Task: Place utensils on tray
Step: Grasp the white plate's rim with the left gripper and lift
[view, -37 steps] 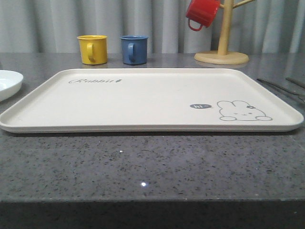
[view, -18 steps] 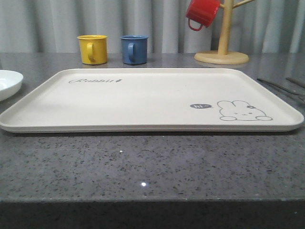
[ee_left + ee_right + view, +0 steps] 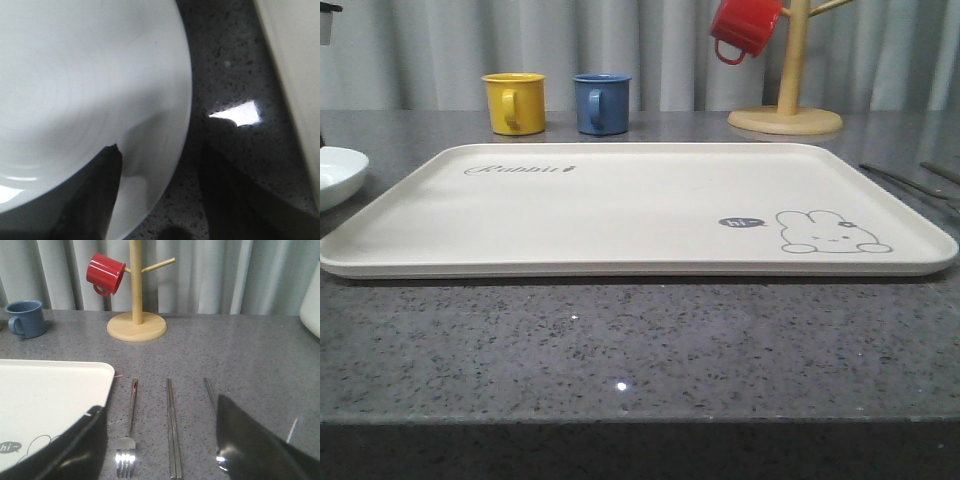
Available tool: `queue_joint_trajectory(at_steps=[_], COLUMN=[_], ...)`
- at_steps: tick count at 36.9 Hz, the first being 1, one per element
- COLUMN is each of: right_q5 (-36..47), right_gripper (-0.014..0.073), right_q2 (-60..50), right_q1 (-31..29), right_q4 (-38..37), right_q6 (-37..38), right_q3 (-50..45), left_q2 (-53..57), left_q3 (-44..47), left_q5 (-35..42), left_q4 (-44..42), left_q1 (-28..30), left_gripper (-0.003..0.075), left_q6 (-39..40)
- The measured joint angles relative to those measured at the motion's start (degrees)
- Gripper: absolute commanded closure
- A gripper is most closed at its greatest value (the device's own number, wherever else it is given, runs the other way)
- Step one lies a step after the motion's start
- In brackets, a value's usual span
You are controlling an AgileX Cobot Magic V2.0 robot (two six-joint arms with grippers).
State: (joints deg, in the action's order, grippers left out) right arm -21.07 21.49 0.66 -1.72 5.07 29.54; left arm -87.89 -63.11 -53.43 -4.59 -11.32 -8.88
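Note:
The cream tray [image 3: 620, 205] with its rabbit drawing lies empty in the middle of the counter. To its right lie the utensils on the dark stone: a fork [image 3: 130, 430], a pair of chopsticks [image 3: 172, 430] and a spoon [image 3: 210, 392] whose bowl is partly hidden by a finger. They show as thin lines [image 3: 900, 182] at the front view's right edge. My right gripper [image 3: 159, 405] hovers open above the fork and chopsticks, holding nothing, with the tray's corner [image 3: 60, 390] beside it. My left gripper [image 3: 160, 150] is open and empty over the rim of the white plate [image 3: 85, 80].
The white plate [image 3: 335, 172] sits left of the tray. A yellow mug [image 3: 515, 102] and a blue mug [image 3: 601, 103] stand behind the tray. A wooden mug tree [image 3: 786, 100] with a red mug [image 3: 744, 28] stands at the back right, beyond the utensils.
A dark part of the left arm has entered the top left corner of the front view and the plate looks more shaded. Tray and utensils have not moved.

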Motion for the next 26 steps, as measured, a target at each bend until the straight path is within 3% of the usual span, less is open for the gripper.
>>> queue_joint_trajectory(at_steps=[7, 17, 26], right_q5=[0.0, 0.0, 0.0], right_gripper=[0.0096, 0.0096, 0.0096], right_q2=[0.0, 0.0, 0.0], right_q1=[0.0, 0.0, 0.0], right_q4=[0.0, 0.0, 0.0], right_q6=[0.0, 0.0, 0.0], right_q3=[0.0, 0.0, 0.0], left_q2=[-0.4, 1.6, 5.6], left_q3=[-0.2, -2.3, -10.7], left_q5=[0.2, -0.1, -1.8], left_q4=[-0.9, -4.3, -7.3], left_q1=[0.0, -1.3, -8.3], left_gripper=[0.0736, 0.0739, 0.0739], left_q6=[-0.1, -0.5, -0.3])
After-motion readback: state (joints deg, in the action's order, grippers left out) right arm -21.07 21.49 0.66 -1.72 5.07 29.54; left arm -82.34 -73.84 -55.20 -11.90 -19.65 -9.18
